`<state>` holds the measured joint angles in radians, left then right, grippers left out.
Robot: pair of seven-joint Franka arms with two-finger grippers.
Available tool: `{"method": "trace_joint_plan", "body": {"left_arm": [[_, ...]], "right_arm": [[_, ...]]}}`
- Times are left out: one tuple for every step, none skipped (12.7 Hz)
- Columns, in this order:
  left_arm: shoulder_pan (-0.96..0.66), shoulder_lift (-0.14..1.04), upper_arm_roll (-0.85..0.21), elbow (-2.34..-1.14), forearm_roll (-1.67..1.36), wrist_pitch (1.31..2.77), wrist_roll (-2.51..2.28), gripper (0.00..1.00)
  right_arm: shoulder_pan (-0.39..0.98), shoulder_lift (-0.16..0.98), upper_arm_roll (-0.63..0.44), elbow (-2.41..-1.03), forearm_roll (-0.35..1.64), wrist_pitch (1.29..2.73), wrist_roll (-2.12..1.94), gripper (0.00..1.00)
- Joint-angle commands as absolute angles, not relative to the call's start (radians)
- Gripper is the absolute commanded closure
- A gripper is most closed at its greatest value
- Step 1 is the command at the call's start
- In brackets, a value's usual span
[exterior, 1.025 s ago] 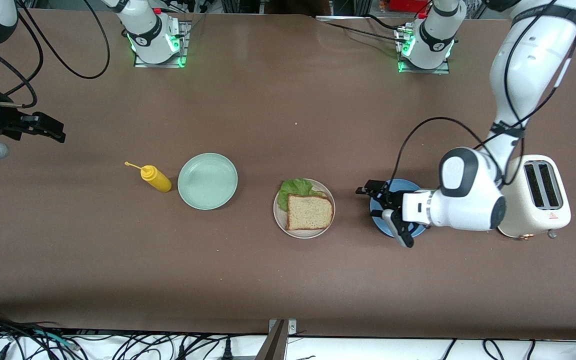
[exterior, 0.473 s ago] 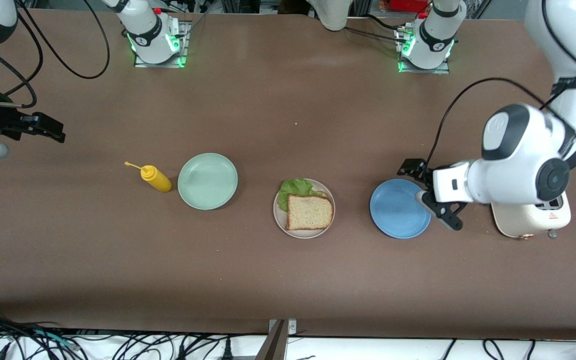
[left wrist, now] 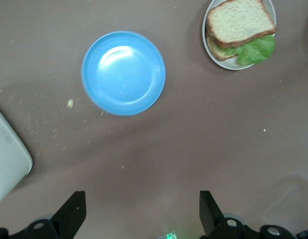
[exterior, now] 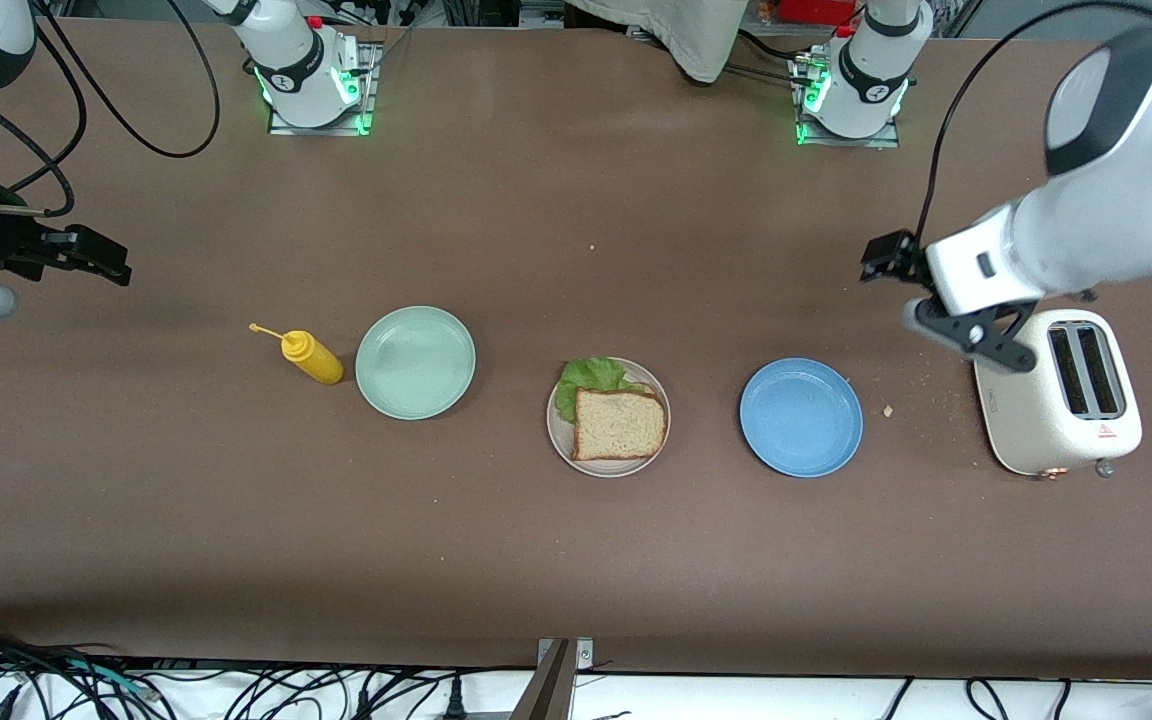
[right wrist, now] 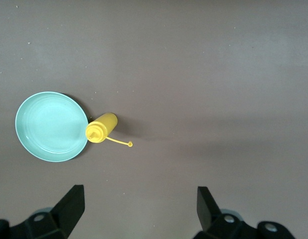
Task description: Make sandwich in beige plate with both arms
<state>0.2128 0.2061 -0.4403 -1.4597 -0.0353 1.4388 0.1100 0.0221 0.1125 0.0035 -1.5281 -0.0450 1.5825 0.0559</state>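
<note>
Brown matte tabletop [exterior: 536,200] carries every item, with both arm bases standing along the edge farthest from the front camera. At the right arm's end, the right gripper [exterior: 86,258] hangs over bare table with its fingers [right wrist: 69,206] spread wide and nothing between them — this arm waits. Next along the row lies a yellow squeeze bottle [exterior: 312,358] on its side, just beside the mint-green plate [exterior: 415,362], which holds nothing. Near the table's middle sits the beige plate [exterior: 558,440]; on it rests the sandwich [exterior: 619,424], a brown bread slice on top, and a ruffled lettuce leaf [exterior: 586,380] sticks out from under it on the side away from the front camera. The left wrist view shows a second slice under the leaf. Toward the left arm's end lies the blue plate [exterior: 801,417], also bare, with crumbs [exterior: 888,410] scattered on the table beside it. The left gripper [exterior: 936,305] is up over the table between the blue plate and the cream toaster [exterior: 1061,400] — its fingers [left wrist: 72,211] stand wide apart, holding nothing.
</note>
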Motion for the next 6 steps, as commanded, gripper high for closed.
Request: {"method": "trace_joint_plan", "body": {"left_arm": [[0.113, 0.086, -0.271, -1.505, 0.011, 1.387, 0.072, 0.00], [0.051, 0.068, -0.182, -1.514, 0.011, 1.387, 0.071, 0.00], [0.008, 0.066, -0.116, -1.520, 0.002, 1.393, 0.072, 0.00], [-0.017, 0.061, -0.095, -1.534, 0.015, 1.420, 0.074, 0.00], [-0.017, 0.037, -0.095, -1.564, 0.018, 1.465, 0.072, 0.00], [-0.011, 0.011, -0.094, -1.590, 0.020, 1.517, 0.071, 0.00]], "right_arm": [[0.017, 0.109, 0.005, -1.525, -0.041, 1.577, 0.055, 0.00], [0.017, 0.109, 0.005, -1.525, -0.041, 1.575, 0.055, 0.00], [0.017, 0.109, 0.005, -1.525, -0.041, 1.575, 0.055, 0.00], [0.017, 0.109, 0.005, -1.525, -0.041, 1.575, 0.055, 0.00], [0.017, 0.109, 0.005, -1.525, -0.041, 1.575, 0.055, 0.00], [0.017, 0.109, 0.005, -1.526, -0.043, 1.577, 0.057, 0.00]]}}
